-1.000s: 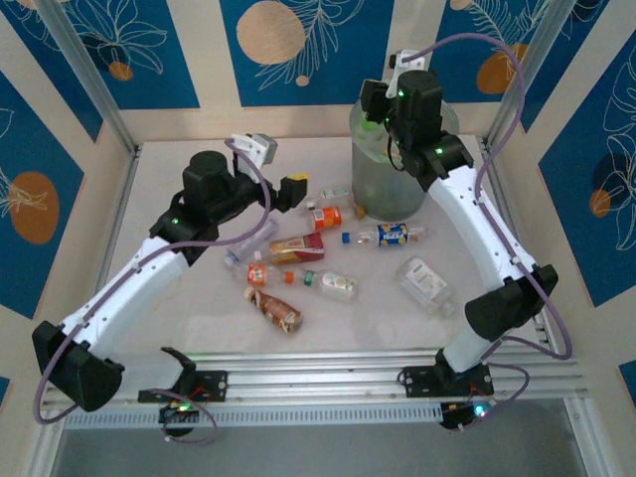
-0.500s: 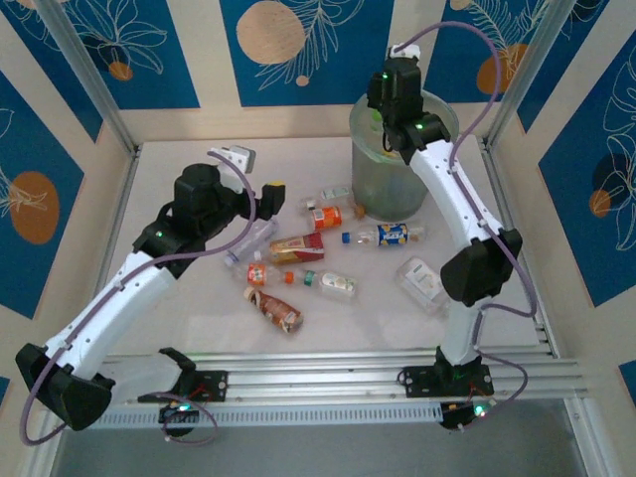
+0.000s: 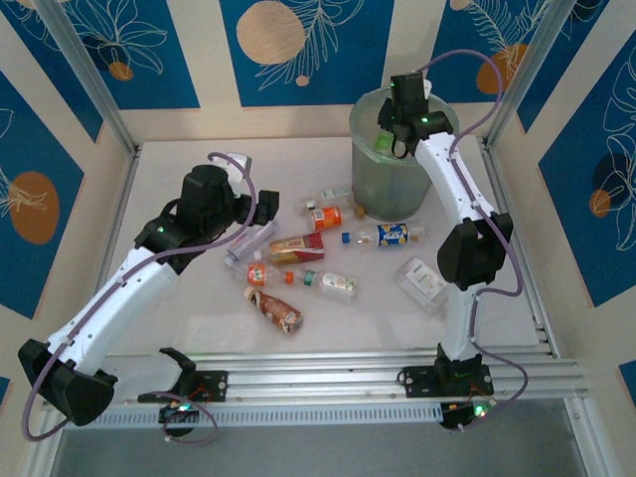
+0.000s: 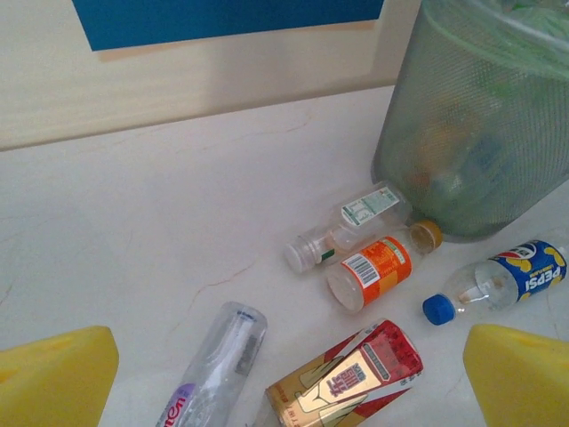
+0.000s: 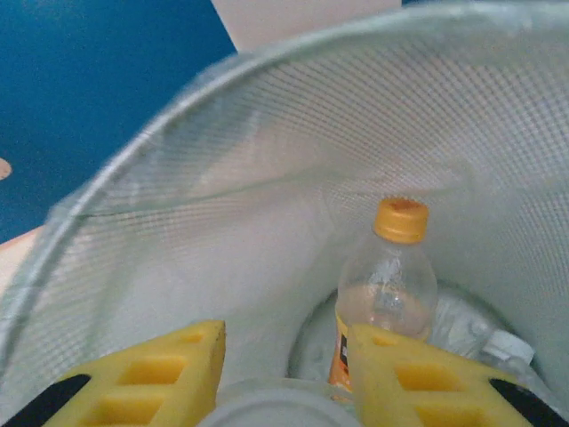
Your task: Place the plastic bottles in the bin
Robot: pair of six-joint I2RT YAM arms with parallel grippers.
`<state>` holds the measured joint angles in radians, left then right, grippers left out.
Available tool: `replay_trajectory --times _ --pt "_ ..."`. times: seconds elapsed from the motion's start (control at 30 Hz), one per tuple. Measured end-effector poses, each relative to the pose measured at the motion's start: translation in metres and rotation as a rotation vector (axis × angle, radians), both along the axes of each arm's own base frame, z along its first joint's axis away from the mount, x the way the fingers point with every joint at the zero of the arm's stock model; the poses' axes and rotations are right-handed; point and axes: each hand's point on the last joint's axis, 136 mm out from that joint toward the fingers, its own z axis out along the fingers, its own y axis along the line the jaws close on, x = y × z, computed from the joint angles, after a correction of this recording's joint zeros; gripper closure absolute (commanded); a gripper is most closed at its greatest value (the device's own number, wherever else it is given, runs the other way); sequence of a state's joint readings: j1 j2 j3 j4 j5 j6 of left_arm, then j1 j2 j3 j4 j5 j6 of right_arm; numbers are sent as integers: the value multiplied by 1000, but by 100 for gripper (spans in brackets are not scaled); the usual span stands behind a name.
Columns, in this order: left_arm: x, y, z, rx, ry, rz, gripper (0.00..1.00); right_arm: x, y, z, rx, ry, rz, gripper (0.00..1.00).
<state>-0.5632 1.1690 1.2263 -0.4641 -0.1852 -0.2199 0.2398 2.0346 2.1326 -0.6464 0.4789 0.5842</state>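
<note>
The grey-green bin [image 3: 397,174] stands at the back right of the table. My right gripper [image 3: 390,134] hangs over its mouth. In the right wrist view its yellow fingers [image 5: 418,378] hold a pale round bottle end [image 5: 267,405] above the inside of the bin [image 5: 267,178], where an orange-capped bottle [image 5: 388,276] stands. Several plastic bottles lie in mid table: orange-label [image 3: 326,217], red-and-gold [image 3: 298,247], blue-label [image 3: 388,236]. My left gripper [image 3: 260,206] is open above a clear bottle [image 4: 213,369] and the red-and-gold one [image 4: 356,378].
More bottles lie nearer the front: a brown one [image 3: 276,309], a white-label one [image 3: 326,283] and a clear flat one [image 3: 422,281]. A small clear bottle [image 4: 342,233] and the orange-label bottle [image 4: 373,269] rest close to the bin's base [image 4: 471,133]. Walls close in the table.
My right gripper has swung from the bin's far rim to over its mouth. My left gripper has drawn back to the left, toward the clear bottle.
</note>
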Motion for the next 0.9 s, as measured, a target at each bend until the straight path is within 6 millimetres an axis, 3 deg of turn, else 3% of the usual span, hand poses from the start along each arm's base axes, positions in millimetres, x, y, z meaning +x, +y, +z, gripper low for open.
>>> replay_trajectory --times 0.1,0.27,0.4,0.53,0.67,0.9 --pt "1 -1 -4 -4 21 8 0 3 0 -17 49 48 12 73" --pt "5 -3 -14 -3 58 19 1 6 12 -45 84 127 65 55" --pt "7 -5 -22 6 81 22 1 8 18 -55 88 161 100 39" --pt "10 -5 -29 22 106 25 1 8 21 -46 90 158 124 27" --pt "16 -5 -40 53 150 32 1 8 22 -24 83 120 138 20" --pt "31 9 -84 127 290 56 1 -2 19 -6 54 105 159 10"
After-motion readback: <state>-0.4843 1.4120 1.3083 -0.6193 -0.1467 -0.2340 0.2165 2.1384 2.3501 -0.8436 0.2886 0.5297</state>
